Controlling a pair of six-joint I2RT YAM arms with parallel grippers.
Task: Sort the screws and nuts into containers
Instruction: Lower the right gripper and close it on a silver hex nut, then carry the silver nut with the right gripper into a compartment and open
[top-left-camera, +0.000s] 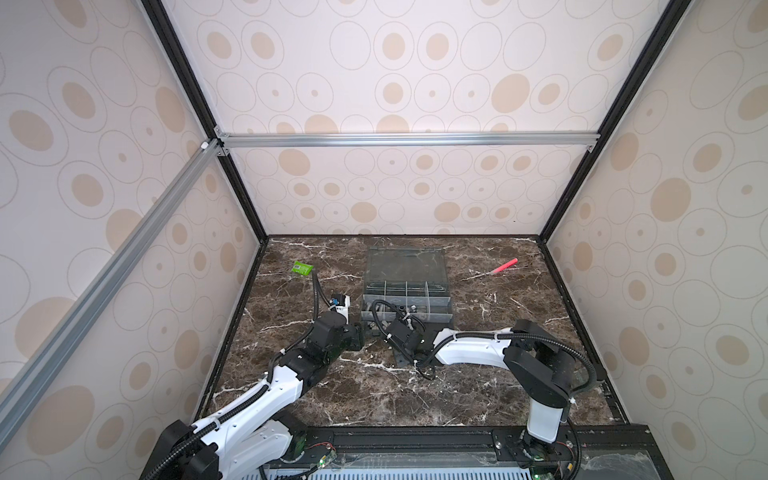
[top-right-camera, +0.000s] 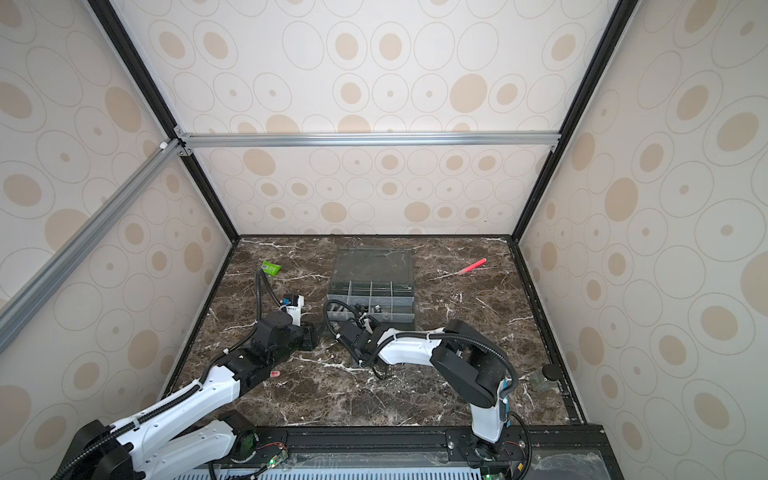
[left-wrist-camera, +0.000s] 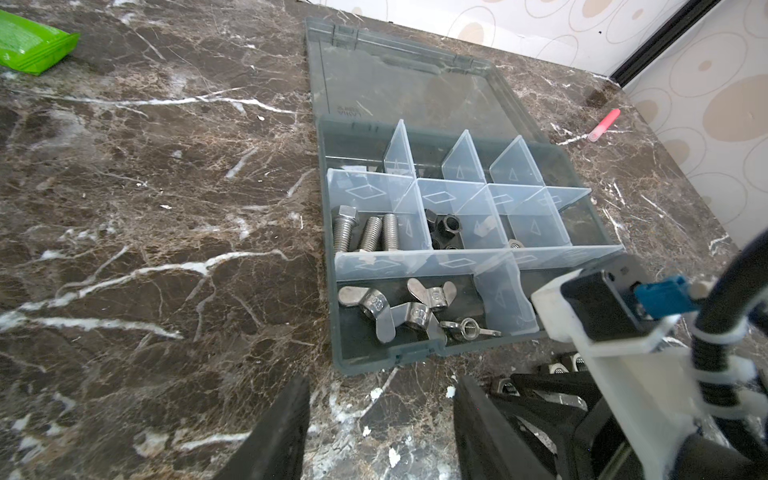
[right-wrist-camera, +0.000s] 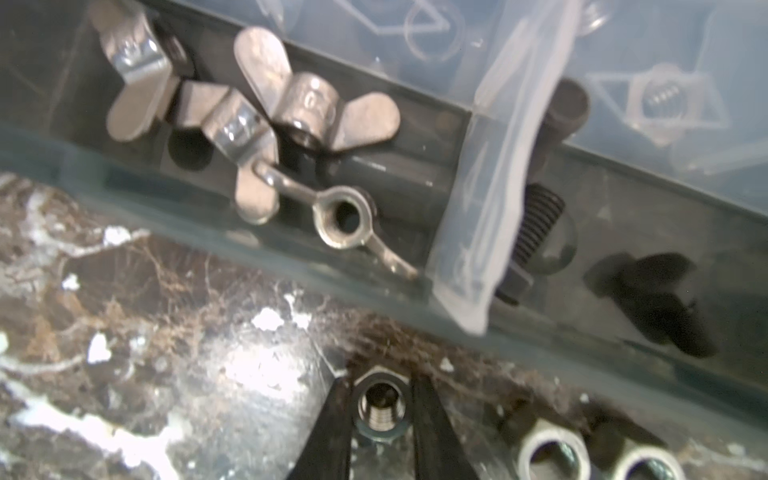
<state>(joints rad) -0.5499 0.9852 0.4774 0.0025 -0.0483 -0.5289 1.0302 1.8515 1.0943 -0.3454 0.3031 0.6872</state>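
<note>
The grey organizer box (top-left-camera: 440, 318) (left-wrist-camera: 328, 266) lies open, its clear partitions forming the containers. In the left wrist view, silver screws (left-wrist-camera: 365, 232) fill one cell, black nuts (left-wrist-camera: 446, 226) the cell beside it, and silver wing nuts (left-wrist-camera: 399, 307) (right-wrist-camera: 307, 104) a front cell. A black screw (right-wrist-camera: 536, 224) and a black wing nut (right-wrist-camera: 656, 299) lie in the neighbouring front cell. My right gripper (right-wrist-camera: 380, 386) is shut on a silver hex nut (right-wrist-camera: 380, 409) on the marble just before the box. Two more loose hex nuts (right-wrist-camera: 552, 457) lie beside it. My left gripper (left-wrist-camera: 382, 386) stands open over bare marble, alongside.
A green packet (top-left-camera: 302, 268) (left-wrist-camera: 29, 45) lies at the back left. A red pen (top-left-camera: 503, 267) (left-wrist-camera: 604, 124) lies at the back right. The box's clear lid (top-left-camera: 407, 264) lies flat behind the cells. A small grey block (top-right-camera: 544, 376) sits by the right wall.
</note>
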